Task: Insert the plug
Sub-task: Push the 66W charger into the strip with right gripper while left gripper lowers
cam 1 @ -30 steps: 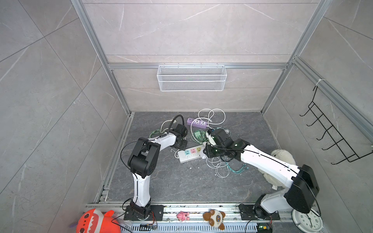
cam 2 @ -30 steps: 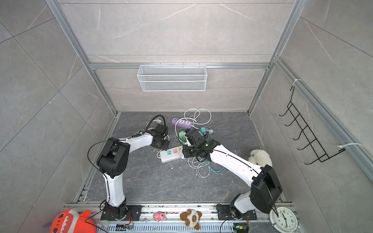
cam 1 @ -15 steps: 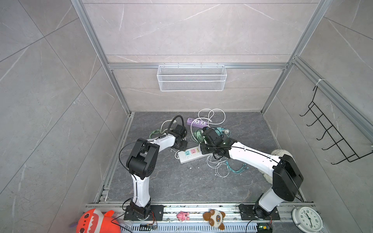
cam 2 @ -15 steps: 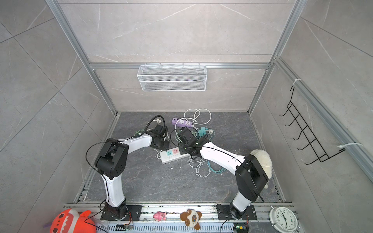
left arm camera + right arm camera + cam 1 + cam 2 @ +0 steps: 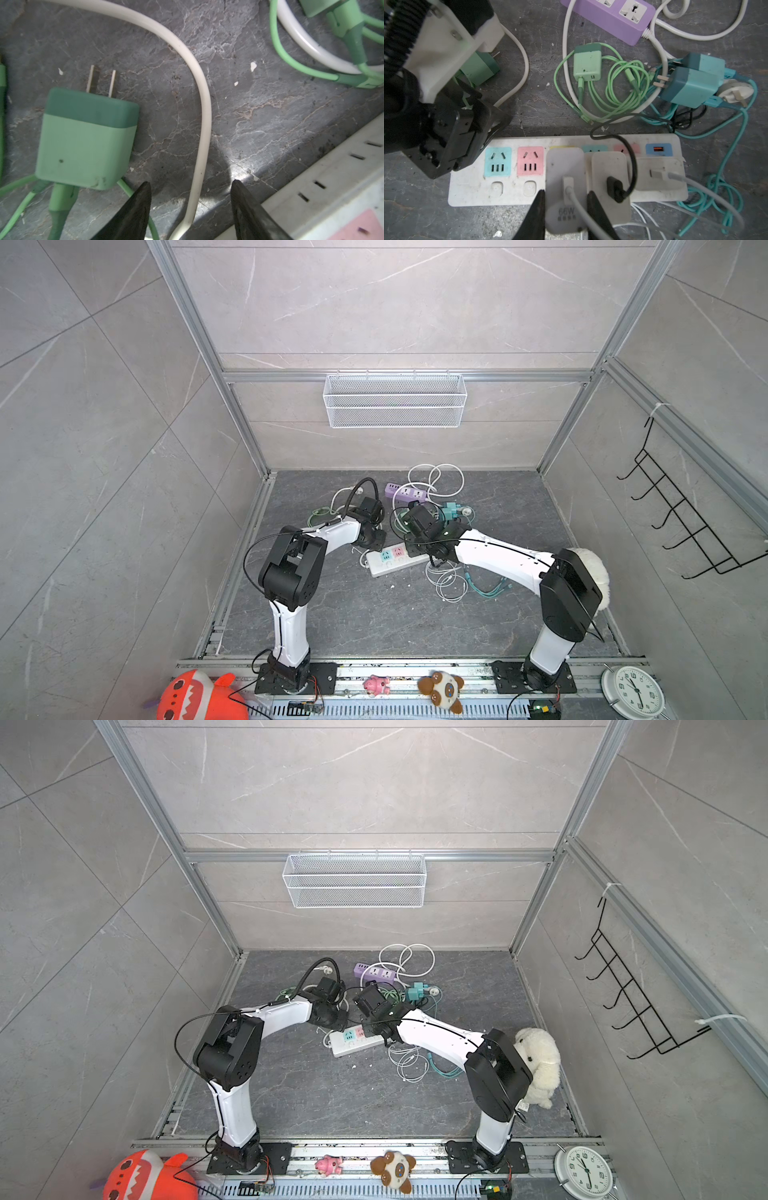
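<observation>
Pale grey "66W" plug, white-cabled

Honestly the floor looks like dark veined stone, rough and matt. The green charger beside the left gripper: matt plastic, bare metal prongs. The 66W plug in the right gripper is smooth off-white plastic; the white power strip under it is scuffed, grimy plastic.

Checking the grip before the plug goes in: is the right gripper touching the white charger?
Touching. The right wrist view shows the right gripper closed on the white charger, a black finger pressed against each side.
</observation>
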